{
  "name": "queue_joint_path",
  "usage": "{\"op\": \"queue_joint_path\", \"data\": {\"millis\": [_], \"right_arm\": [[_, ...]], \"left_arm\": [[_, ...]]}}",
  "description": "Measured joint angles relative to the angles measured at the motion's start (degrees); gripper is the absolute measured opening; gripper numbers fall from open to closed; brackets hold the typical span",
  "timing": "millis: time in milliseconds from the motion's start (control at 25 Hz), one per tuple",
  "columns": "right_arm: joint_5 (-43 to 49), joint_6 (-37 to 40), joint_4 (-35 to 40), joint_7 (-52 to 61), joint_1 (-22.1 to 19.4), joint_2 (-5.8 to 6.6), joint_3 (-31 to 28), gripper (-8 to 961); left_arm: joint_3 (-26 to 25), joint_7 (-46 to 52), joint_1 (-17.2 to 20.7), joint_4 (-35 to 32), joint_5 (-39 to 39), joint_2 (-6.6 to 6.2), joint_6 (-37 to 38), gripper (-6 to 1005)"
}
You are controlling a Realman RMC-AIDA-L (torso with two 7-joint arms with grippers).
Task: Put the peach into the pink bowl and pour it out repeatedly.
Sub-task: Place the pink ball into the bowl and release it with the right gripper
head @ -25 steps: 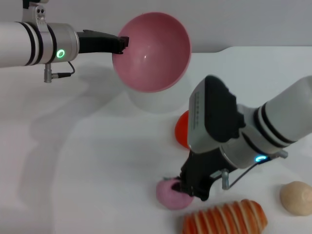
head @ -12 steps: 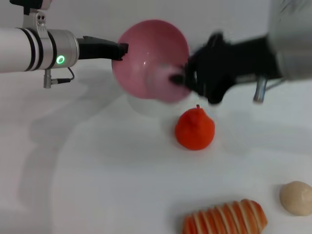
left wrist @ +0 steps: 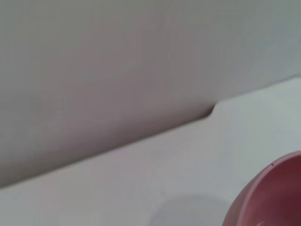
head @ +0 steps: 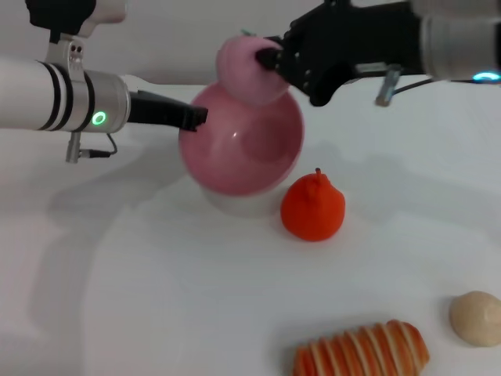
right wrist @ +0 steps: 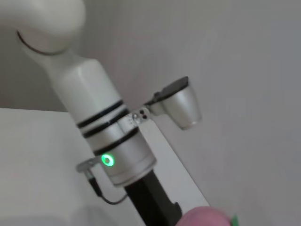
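Note:
In the head view the pink bowl (head: 239,145) hangs tilted above the table at the back, its opening facing forward. My left gripper (head: 196,117) is shut on its left rim. The pale pink peach (head: 249,69) is in the air just above the bowl's upper rim, held by my right gripper (head: 270,59), which reaches in from the right and is shut on it. A slice of the bowl (left wrist: 268,197) shows in the left wrist view. The right wrist view shows the top of the peach (right wrist: 204,217) and the left arm (right wrist: 113,150) beyond.
An orange-red pear-shaped fruit (head: 313,207) stands right of and below the bowl. A striped bread loaf (head: 360,351) lies at the front edge, with a beige ball (head: 475,317) to its right. A faint shadow lies under the bowl.
My right gripper took the peach from the table near the loaf and carried it up and back to just above the bowl. The bowl has dropped a little together with the left gripper.

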State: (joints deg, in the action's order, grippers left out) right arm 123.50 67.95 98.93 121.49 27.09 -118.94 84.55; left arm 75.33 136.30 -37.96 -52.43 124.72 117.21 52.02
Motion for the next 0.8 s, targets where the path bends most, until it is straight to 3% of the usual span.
{"op": "queue_joint_path", "data": {"millis": [200,600,800], "right_arm": [[0.3,-4.0,-7.1,-0.6,2.6,0.08,3.2,45],[0.6,-7.1,-20.9,-2.2,9.8,0.08,6.5,50],[0.5,-7.5,-22.5,-2.5,10.6,-0.02,6.9,52]], "left_arm": [[-0.2,3.9,-0.3,-1.4,4.4,-0.53,5.1,46],[-0.2,6.5,-0.6,-3.4,9.4,-0.25,8.8,46],[-0.2,6.6,-0.6,-3.4,10.0,-0.25,8.6,46]]}}
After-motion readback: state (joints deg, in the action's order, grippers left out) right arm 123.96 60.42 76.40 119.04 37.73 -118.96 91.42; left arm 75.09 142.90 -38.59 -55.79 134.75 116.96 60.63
